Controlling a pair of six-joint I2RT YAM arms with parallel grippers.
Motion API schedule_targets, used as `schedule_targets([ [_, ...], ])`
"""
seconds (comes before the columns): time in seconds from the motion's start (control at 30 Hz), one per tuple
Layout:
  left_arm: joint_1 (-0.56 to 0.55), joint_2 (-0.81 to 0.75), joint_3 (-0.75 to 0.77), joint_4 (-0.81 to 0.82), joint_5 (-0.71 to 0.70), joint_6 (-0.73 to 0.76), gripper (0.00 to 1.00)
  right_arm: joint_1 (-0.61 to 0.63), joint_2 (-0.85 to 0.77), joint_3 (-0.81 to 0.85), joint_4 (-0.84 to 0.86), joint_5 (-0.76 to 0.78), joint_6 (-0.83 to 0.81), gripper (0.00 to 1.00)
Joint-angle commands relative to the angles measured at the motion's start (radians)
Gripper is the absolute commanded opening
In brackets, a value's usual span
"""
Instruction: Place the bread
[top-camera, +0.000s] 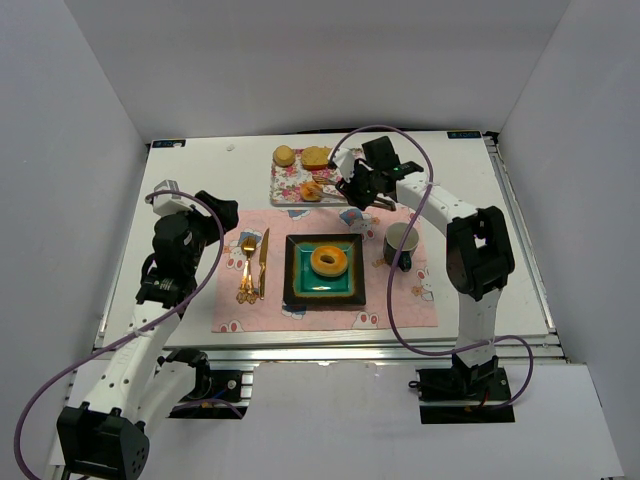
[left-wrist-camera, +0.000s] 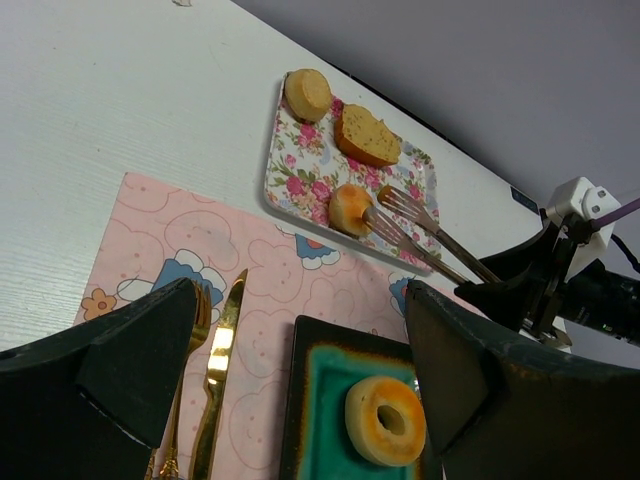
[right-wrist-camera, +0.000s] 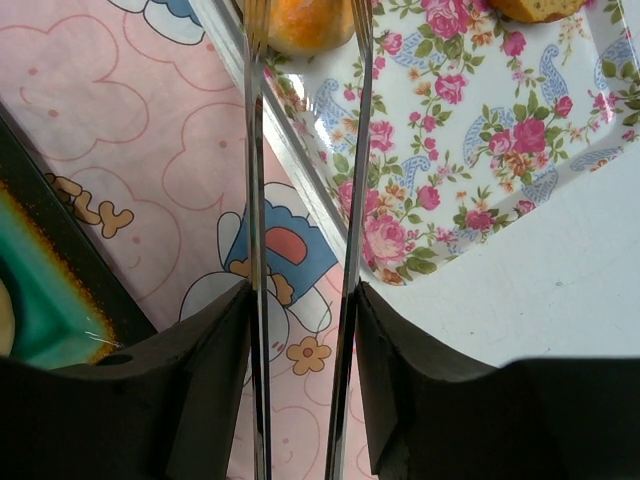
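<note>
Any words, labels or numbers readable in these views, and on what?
No text can be read.
Far-left blue sticker and far-right blue sticker on the table: too small to read.
Placemat: cartoon pictures only.
Floral tray: flowers only.

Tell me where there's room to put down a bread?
The plate has teal room all around the donut. The mat's near right corner is bare, and so is the table left of the tray. Crowded: the tray, with three breads and tongs; fork and knife left of the plate.
</note>
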Motion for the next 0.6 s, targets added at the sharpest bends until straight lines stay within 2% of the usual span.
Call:
schedule_targets([
  [0.0,-0.003,0.001,-0.013,0.010,-0.010,0.005,0.94,-0.009,-0.031,0.047,0.041,-0.027,0.023,0.49],
  [0.23,-0.003,0.010,-0.012,0.014,-0.008,0.006,0.94,-0.018,-0.062,0.053,0.038,-0.046,0.065,0.49],
  [0.57,-0.003,0.016,-0.010,0.014,-0.007,0.009,0.94,-0.075,-0.054,0.049,0.020,-0.127,0.321,0.52],
])
